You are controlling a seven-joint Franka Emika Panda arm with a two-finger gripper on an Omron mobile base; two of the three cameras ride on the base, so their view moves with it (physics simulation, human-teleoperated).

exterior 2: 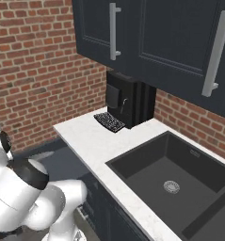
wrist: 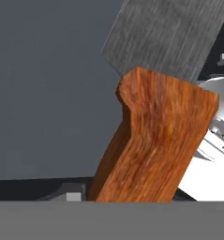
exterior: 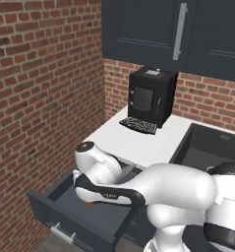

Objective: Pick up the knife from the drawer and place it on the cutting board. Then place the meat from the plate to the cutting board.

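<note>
Knife fills the space ahead of the fingers, gripped by its orange handle, drawer floor behind.

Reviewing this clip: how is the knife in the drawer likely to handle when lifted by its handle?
The knife looks rigid: wooden-looking handle, flat grey blade, so probably no flexing. The blade extends well past the handle, so it may pivot if held near one end. The handle's flat sides make rolling unlikely in the drawer.
</note>
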